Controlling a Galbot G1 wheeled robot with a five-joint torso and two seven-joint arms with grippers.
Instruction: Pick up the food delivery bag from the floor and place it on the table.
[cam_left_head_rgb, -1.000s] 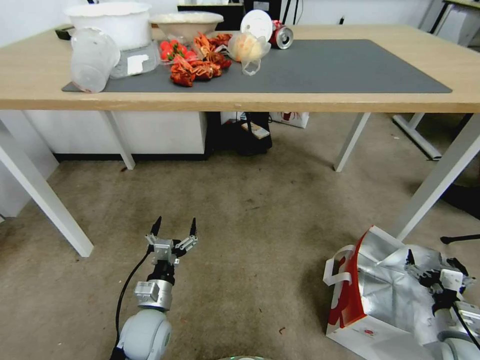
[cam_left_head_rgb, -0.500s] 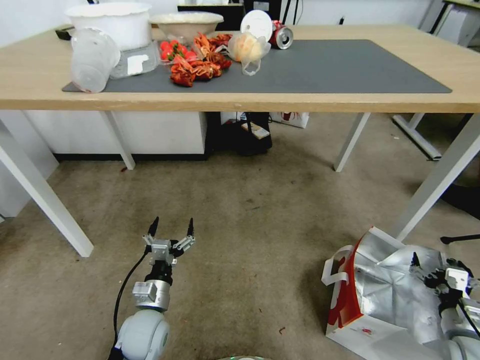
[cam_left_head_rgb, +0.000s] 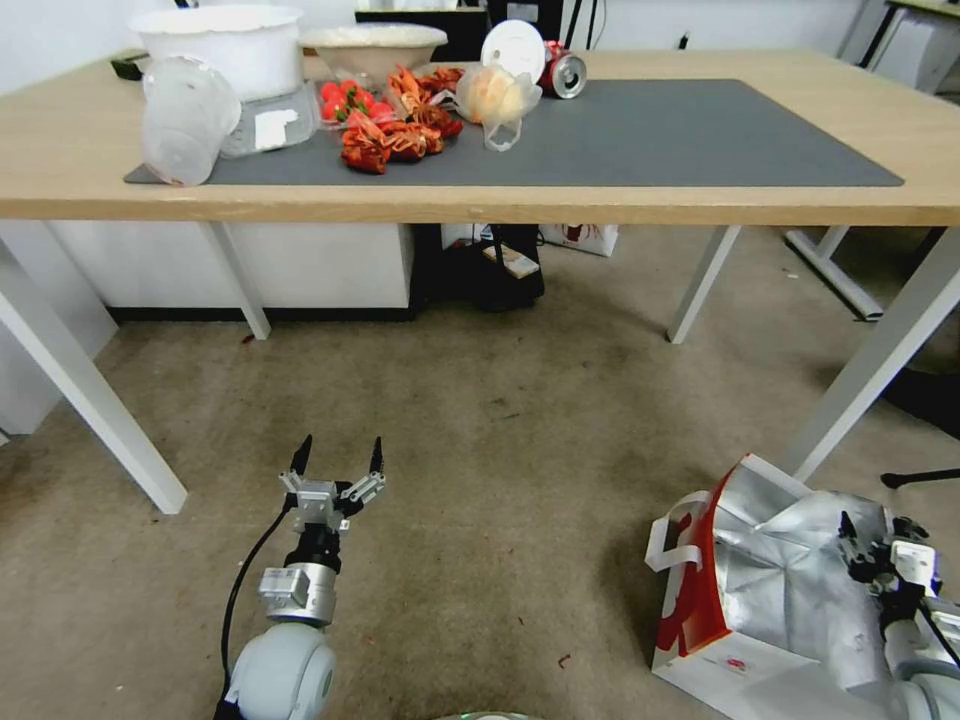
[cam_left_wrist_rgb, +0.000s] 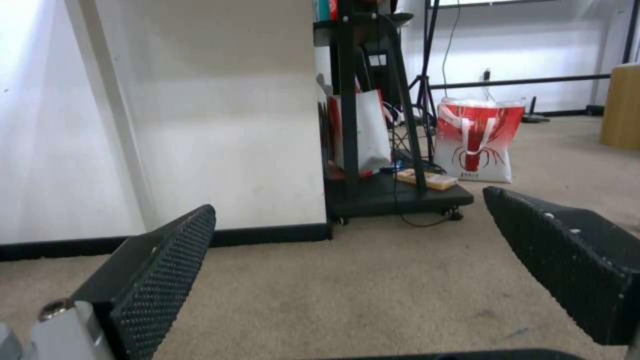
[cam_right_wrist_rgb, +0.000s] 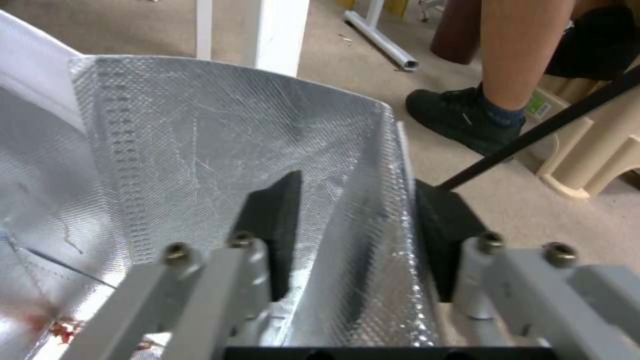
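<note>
1. Key relation: my right gripper (cam_left_head_rgb: 878, 548) sits at the far-right rim of the food delivery bag (cam_left_head_rgb: 770, 590). In the right wrist view, my right gripper (cam_right_wrist_rgb: 357, 240) straddles the bag's upright foil wall: 1 finger is inside against the lining, the other outside it, with the wall between them. The jaws are closing and not yet clamped on the wall.

2. Nearer arm: the right arm is at the bag. My left gripper (cam_left_head_rgb: 335, 468) hovers low over the floor (cam_left_head_rgb: 520, 420), well apart from the bag, on its left. Its 2 fingers are spread with nothing between them.

3. Bag location: the bag stands on the floor at my right front, just beside the table's near-right white leg (cam_left_head_rgb: 870, 360). It is below the table (cam_left_head_rgb: 640, 205), off its near-right corner.

4. Bag orientation: the mouth faces up and gapes open. Its long axis appears to run from the near-left red side toward the far-right rim where my gripper is.

5. Bag appearance: boxy, white lower panel with a small round red logo, red side panel, crumpled silver foil lining, and white strap handles (cam_left_head_rgb: 672, 535) hanging at the left side.

6. Handling judgement: the foil wall looks thin and limp, so a grip on it alone may let the bag sag or tilt when lifted.
</note>
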